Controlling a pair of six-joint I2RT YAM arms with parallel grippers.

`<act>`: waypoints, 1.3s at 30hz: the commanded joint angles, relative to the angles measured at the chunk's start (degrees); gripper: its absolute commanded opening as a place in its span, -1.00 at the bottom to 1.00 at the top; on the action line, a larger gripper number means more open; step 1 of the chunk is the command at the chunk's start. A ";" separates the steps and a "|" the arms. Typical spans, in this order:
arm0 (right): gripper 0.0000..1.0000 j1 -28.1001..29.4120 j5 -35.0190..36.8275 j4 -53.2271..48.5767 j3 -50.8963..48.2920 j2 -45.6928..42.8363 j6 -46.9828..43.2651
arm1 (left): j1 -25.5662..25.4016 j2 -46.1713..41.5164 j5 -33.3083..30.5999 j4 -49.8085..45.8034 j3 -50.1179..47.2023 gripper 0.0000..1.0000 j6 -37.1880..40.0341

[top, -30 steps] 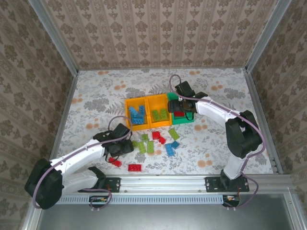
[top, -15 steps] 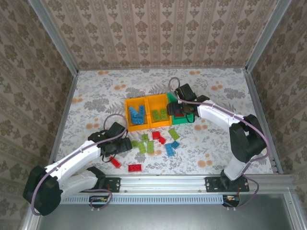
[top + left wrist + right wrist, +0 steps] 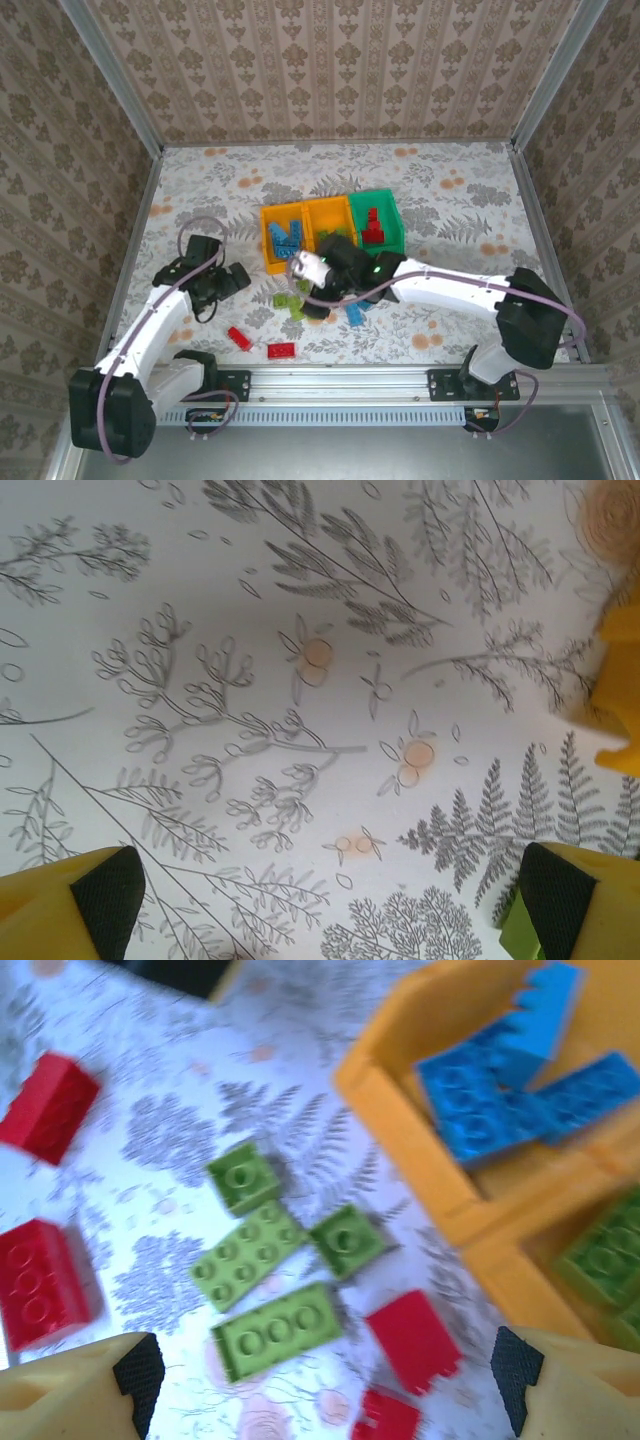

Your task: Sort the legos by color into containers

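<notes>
From above, the table point(image 3: 460, 190) is covered with a pale cloth printed with grey ferns and small orange blossoms. Beige patterned wallpaper stands on three sides, with bare metal posts in the corners and a metal rail point(image 3: 340, 380) along the near edge. Three bins sit touching in a row. The left orange bin point(image 3: 264, 240) holds blue bricks point(image 3: 288, 240). The middle orange bin point(image 3: 325, 204) is partly behind the right arm. The green bin point(image 3: 400, 225) holds red bricks point(image 3: 374, 226). Loose green bricks point(image 3: 290, 302), two blue bricks point(image 3: 355, 315) and two red bricks point(image 3: 281, 349) lie on the cloth in front of the bins. The left gripper point(image 3: 238, 278) hangs left of the loose pile. The right gripper point(image 3: 308, 290) is over the green bricks.

At the left wrist, the left gripper point(image 3: 325, 900) is spread wide with only bare printed cloth between its fingers point(image 3: 100, 890). It grasps nothing. An orange bin edge point(image 3: 620, 690) shows at the right, and a sliver of lime green point(image 3: 512, 938) sits by the right finger.

At the right wrist, the picture is blurred. The right gripper point(image 3: 325, 1380) is spread wide above four green bricks point(image 3: 280, 1330). Red bricks point(image 3: 40, 1280) lie to the left and near the lower middle. Beyond them, one orange bin point(image 3: 400, 1130) holds blue bricks point(image 3: 490, 1100), and the bin next to it holds green ones point(image 3: 600, 1260).
</notes>
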 commanded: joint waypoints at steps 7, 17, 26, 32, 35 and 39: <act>0.72 11.16 1.12 1.31 4.50 12.71 -2.07 | 7.33 -0.10 8.62 2.99 -2.54 1.00 4.65; 0.69 13.43 2.66 1.09 9.80 20.40 -2.05 | 8.27 0.26 9.40 3.42 -3.19 1.00 5.03; 0.56 14.21 2.71 -1.08 12.18 24.13 -2.89 | 8.99 0.04 9.83 3.34 -3.15 1.00 5.13; 0.27 14.22 2.80 -1.71 13.27 25.63 -2.95 | 9.05 -0.51 10.07 3.43 -3.75 1.00 4.80; 0.11 14.22 2.37 -1.90 13.93 26.36 -3.03 | 9.09 -0.75 10.12 3.33 -3.91 1.00 4.70; -0.20 14.22 2.37 -1.29 13.76 26.07 -2.51 | 9.09 -1.29 10.13 3.17 -4.13 1.00 4.53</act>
